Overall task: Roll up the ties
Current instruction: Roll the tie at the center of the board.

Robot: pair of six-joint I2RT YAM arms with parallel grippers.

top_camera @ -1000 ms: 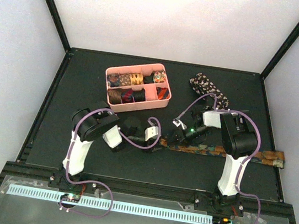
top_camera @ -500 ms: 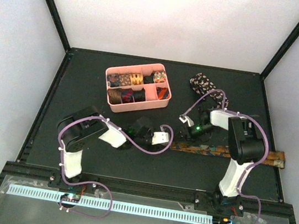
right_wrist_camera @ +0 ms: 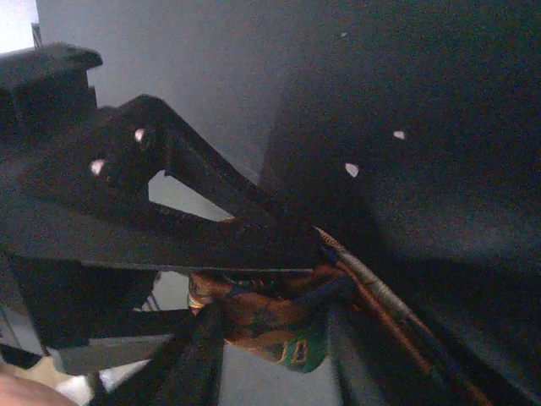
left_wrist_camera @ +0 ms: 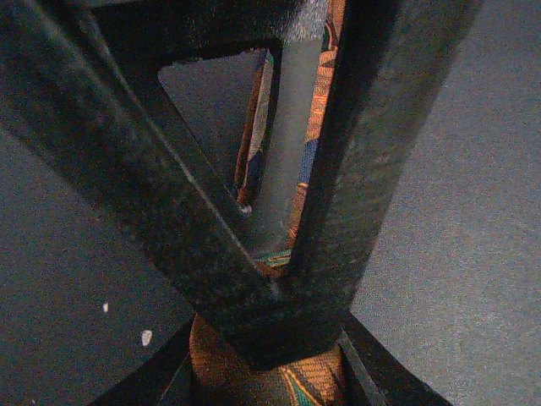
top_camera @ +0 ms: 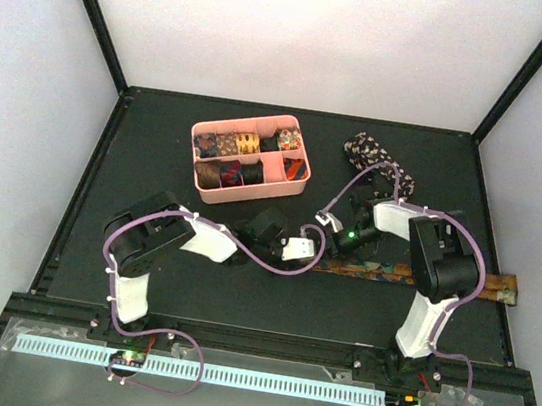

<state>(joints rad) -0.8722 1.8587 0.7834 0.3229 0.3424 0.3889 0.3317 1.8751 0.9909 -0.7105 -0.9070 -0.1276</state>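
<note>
Fabric fills the lower part of my right wrist view: the bunched end of the patterned tie (right_wrist_camera: 266, 326), orange, blue and green, sits wedged between the narrow fingers of my right gripper (top_camera: 333, 239), which pinch it; from that wad the strip runs off low to the right along the table (top_camera: 158, 147).

From above, the same tie lies flat from left to right across the right half of the table; it passes under my right arm, and its far end reaches the table's right edge.

My left gripper (top_camera: 306, 252) is stretched out to the tie's left end, just beside the right gripper; in my left wrist view a dark finger with a triangular opening blocks most of the picture, with orange fabric behind and below it; I cannot tell whether this gripper is wide or closed.

The speckled tie (top_camera: 371, 154) lies heaped near the back edge, beyond my right gripper and apart from it; the pink tray (top_camera: 252, 193) stands behind my left arm with rolled ties (top_camera: 244, 144) in its compartments.
</note>
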